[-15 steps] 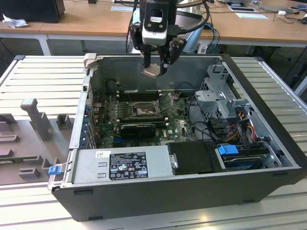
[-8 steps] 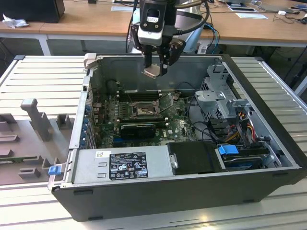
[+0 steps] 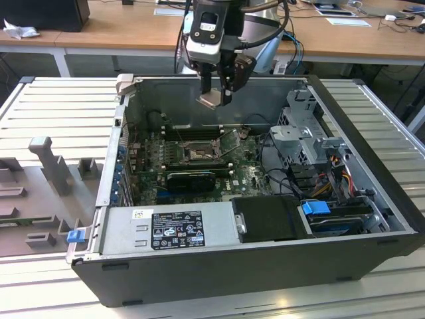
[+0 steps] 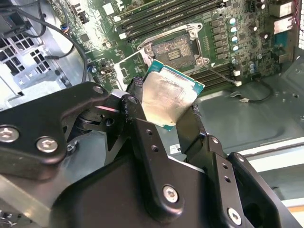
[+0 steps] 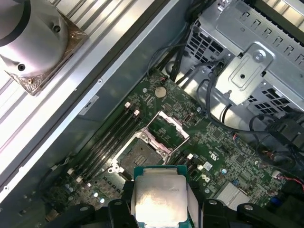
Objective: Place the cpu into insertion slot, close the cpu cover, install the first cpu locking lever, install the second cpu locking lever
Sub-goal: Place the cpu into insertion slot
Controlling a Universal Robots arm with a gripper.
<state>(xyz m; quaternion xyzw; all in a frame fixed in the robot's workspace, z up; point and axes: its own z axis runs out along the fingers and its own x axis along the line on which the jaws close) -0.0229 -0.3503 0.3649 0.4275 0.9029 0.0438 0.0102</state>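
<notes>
My gripper (image 3: 216, 93) hangs above the open computer case, shut on the cpu (image 3: 211, 100) by two opposite edges. In both wrist views the cpu (image 4: 168, 97) (image 5: 159, 199) is a flat square chip with a pale silver top and a green rim, tilted between the black fingers (image 4: 137, 109). Below it on the green motherboard (image 3: 249, 176) lies the bare insertion slot (image 4: 173, 47) (image 5: 140, 152). The cpu cover (image 5: 168, 126) stands swung open beside the slot. A thin metal locking lever (image 4: 218, 71) lies released along the socket's edge.
Memory slots (image 4: 156, 19) run beside the socket. A black graphics card (image 3: 192, 178) lies toward the case front. A silver power supply (image 3: 169, 229) fills the front corner. A metal drive cage (image 3: 309, 133) with cables stands at the exterior view's right.
</notes>
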